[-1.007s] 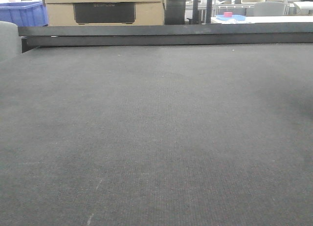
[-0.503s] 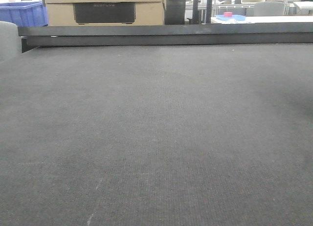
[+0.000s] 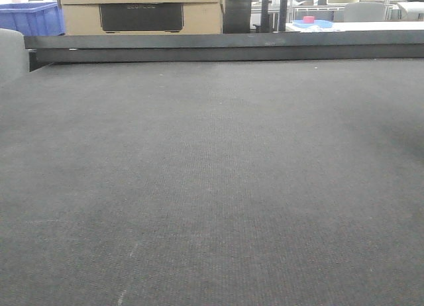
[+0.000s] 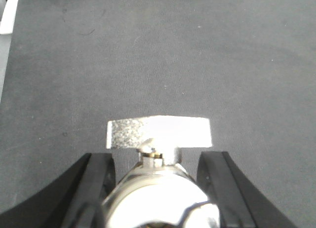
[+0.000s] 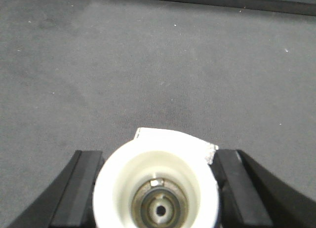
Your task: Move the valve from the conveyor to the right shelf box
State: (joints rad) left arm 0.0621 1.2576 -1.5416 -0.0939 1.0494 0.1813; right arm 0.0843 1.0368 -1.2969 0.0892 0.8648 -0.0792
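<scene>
Left gripper [image 4: 157, 159]: closed on a metal valve [image 4: 158, 181], the black fingers [image 4: 96, 183] being pressed against opposite sides of the round body so that the flat handle is left free, pointing away from the wrist. Right gripper [image 5: 159, 156]: likewise closed on a second valve [image 5: 155, 166], seen end-on with its open port turned toward the camera. The grip across the body is judged to keep the part from rolling. Beneath both, the dark woven conveyor [image 4: 158, 55] is shown; whether either valve is resting on the belt or lifted clear of it cannot be told. In the front view the belt's far edge is bounded by the black rail [image 3: 225, 51]. No valve and no arm is seen on the near side of the rail, while a cardboard box [image 3: 139, 11] and a blue crate [image 3: 30, 18] are seen beyond it. The right shelf box is not shown, so the transfer is judged not yet completed.
</scene>
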